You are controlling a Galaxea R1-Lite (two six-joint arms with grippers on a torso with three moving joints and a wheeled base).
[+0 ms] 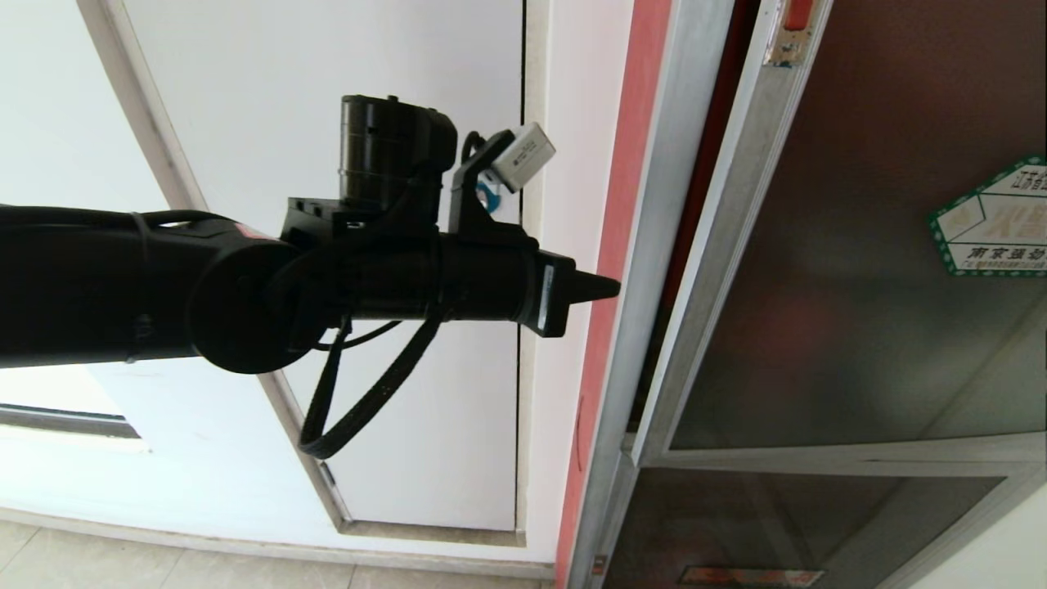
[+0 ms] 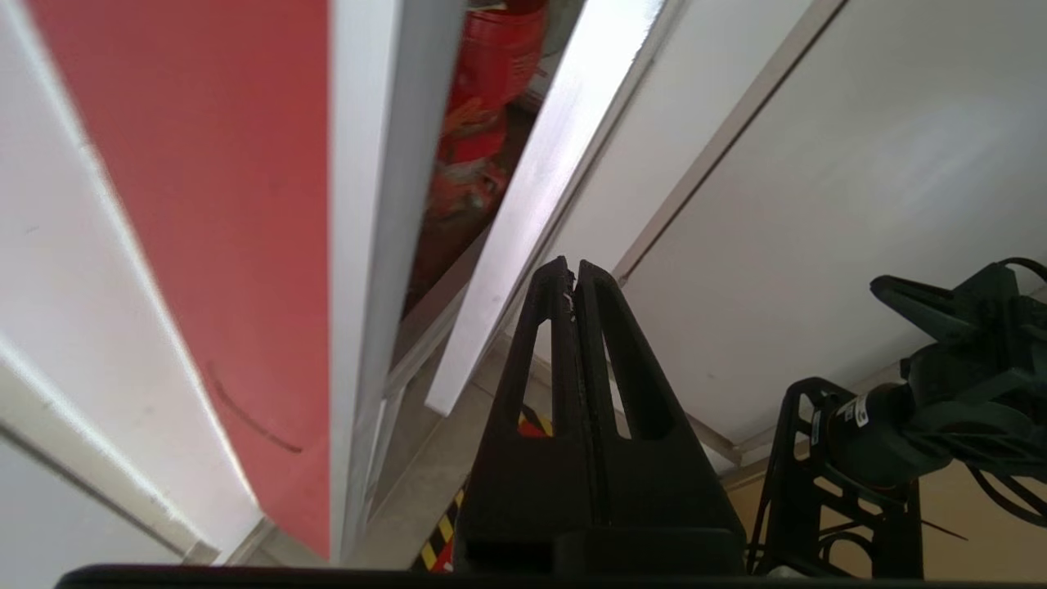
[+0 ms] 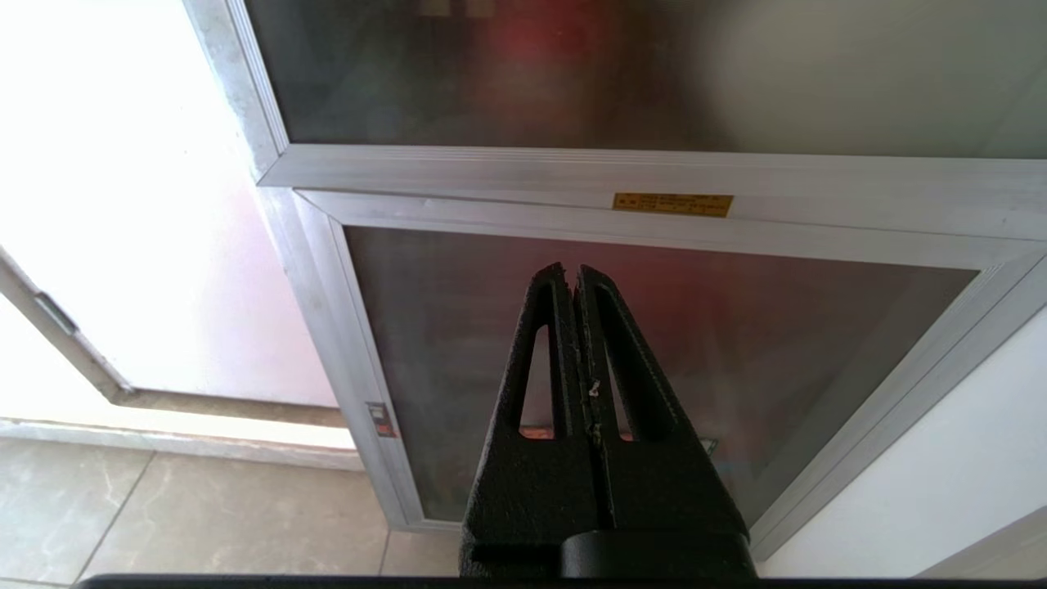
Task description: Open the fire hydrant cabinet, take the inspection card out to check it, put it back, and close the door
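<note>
A: What fills the head view, biggest first?

B: The fire hydrant cabinet (image 1: pixel 654 245), its silver frame running from twelve o'clock down to six. The door (image 1: pixel 859 270), dark glass with a green-edged sticker (image 1: pixel 994 221) at three o'clock, stands slightly ajar, a thin red gap along its edge.

A: And the arms?

B: The left arm comes in from nine o'clock. The left gripper (image 1: pixel 601 286) has its fingers pressed together, tip just beside the cabinet's red side strip (image 1: pixel 609 245), holding nothing.

A: The other one?

B: The right gripper (image 3: pixel 577 274) is also pinched closed and empty, pointing at the lower glass pane (image 3: pixel 654 327) beneath the small brass plate (image 3: pixel 672 204).

A: The inspection card?

B: Not visible.
</note>
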